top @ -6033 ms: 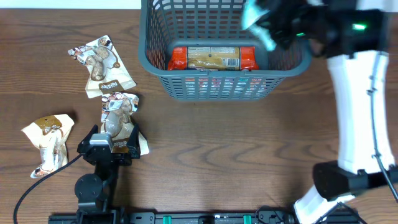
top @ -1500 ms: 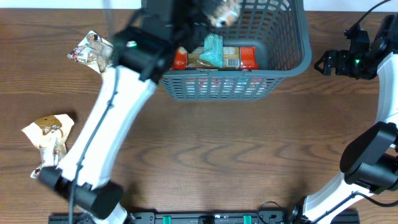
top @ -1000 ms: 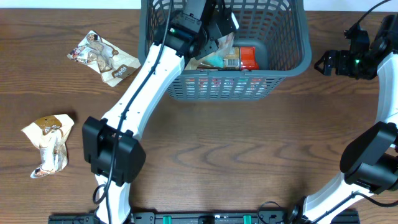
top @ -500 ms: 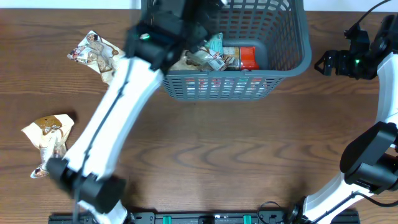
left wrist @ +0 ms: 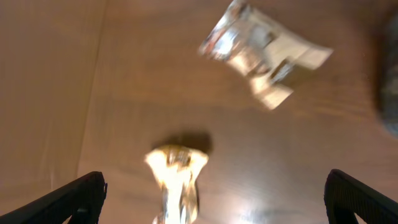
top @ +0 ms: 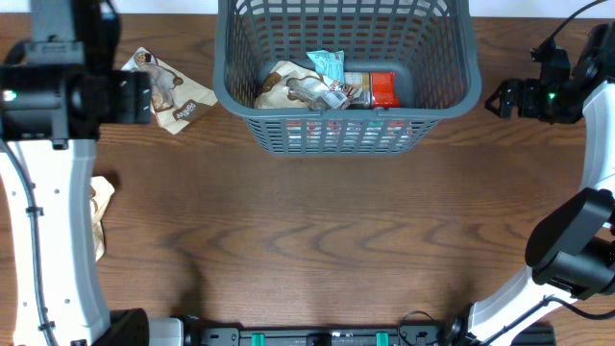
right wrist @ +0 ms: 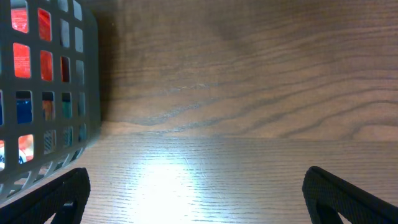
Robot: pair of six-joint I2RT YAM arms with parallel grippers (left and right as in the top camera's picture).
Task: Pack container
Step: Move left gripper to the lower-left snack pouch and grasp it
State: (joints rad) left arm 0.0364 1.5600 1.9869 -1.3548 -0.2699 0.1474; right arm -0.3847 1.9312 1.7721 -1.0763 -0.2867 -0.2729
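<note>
Both grippers spread wide and empty; container at the far table edge.

The left gripper (left wrist: 217,200) holds nothing, its fingers far apart above a crumpled gold packet (left wrist: 177,180); a silver-white snack packet (left wrist: 261,56) lies beyond it, its print too blurred to read. The right gripper (right wrist: 198,199) is likewise spread and empty, with the lattice wall of the container (right wrist: 56,93) just beside its left finger, apart from it. The container holds a tan packet (top: 288,88), a teal packet (top: 327,65) and a red-ended packet (top: 377,88); their labels are too small to read.

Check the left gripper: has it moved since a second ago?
Yes. The left gripper has swung left, out of the container to the loose packet beside it.
</note>
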